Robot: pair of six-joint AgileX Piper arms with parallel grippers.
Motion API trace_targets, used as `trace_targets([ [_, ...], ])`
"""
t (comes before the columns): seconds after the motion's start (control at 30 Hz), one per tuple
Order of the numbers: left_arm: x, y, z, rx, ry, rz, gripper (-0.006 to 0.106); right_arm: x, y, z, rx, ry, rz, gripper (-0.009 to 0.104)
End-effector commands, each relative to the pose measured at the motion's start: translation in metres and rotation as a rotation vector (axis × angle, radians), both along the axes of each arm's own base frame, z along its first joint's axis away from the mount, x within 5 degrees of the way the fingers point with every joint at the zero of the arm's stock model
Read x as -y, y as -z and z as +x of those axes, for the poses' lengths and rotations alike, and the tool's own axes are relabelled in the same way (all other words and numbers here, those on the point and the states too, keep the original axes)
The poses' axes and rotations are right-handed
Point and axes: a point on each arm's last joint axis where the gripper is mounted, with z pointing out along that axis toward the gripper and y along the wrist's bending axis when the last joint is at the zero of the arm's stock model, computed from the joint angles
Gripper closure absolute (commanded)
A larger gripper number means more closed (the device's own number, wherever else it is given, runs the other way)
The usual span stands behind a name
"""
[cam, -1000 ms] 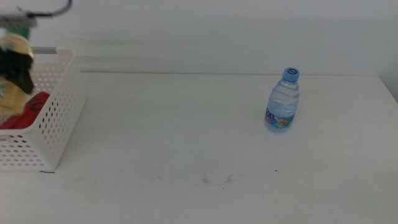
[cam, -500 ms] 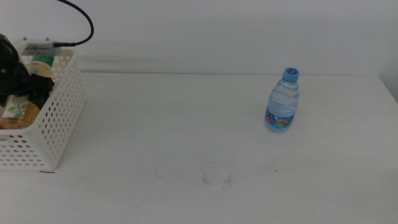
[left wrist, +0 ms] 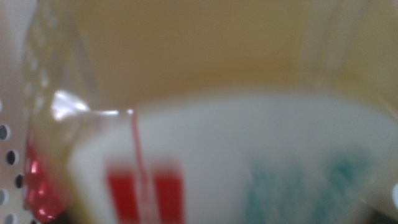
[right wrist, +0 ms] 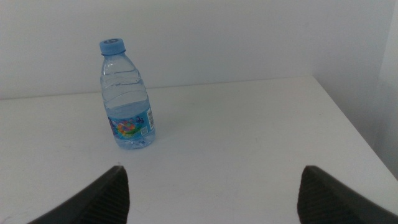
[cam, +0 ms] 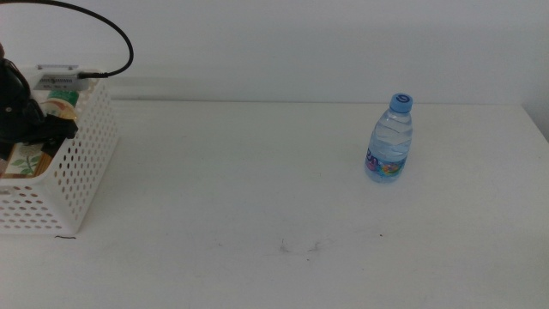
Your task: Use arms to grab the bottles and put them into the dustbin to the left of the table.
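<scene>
At nine o'clock on the table point(cam: 257, 189), the left gripper point(cam: 21, 107) sits down inside the white basket point(cam: 77, 172) with the tea bottle point(cam: 26, 159); whether its jaws grip it I cannot tell, the wrist view being a blur. At three o'clock the water bottle point(cam: 391, 139) stands upright. The right gripper point(right wrist: 211, 193) waits wide open and empty, facing it.

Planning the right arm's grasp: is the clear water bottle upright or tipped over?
Upright: the clear blue-capped water bottle stands on its base on the white table, cap on top, as the right wrist view also shows.
</scene>
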Motion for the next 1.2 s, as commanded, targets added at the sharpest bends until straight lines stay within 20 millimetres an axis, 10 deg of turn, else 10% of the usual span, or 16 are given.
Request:
trace_targets([
  [0.0, -0.001, -0.012, 0.000, 0.047, 0.004, 0.024, 0.023, 0.001, 0.000, 0.000, 0.005, 0.009, -0.020, 0.006],
  [0.07, -0.001, -0.020, -0.002, 0.065, 0.001, 0.035, 0.007, 0.001, 0.000, 0.000, 0.005, 0.009, -0.020, 0.006],
  [0.33, 0.006, -0.114, -0.039, 0.286, -0.046, 0.089, 0.007, 0.001, 0.000, 0.000, 0.005, 0.009, -0.020, 0.006],
  [0.63, 0.102, -0.243, -0.140, 0.718, 0.305, -0.104, 0.007, 0.001, 0.000, 0.000, 0.005, 0.009, -0.020, 0.006],
  [0.93, 0.168, -0.248, -0.240, 0.876, 0.644, -0.335, 0.007, 0.001, 0.000, 0.000, 0.005, 0.009, -0.020, 0.006],
  [1.17, 0.171, -0.252, -0.243, 0.913, 0.634, -0.353, 0.007, 0.001, 0.000, 0.000, 0.005, 0.009, -0.020, 0.006],
])
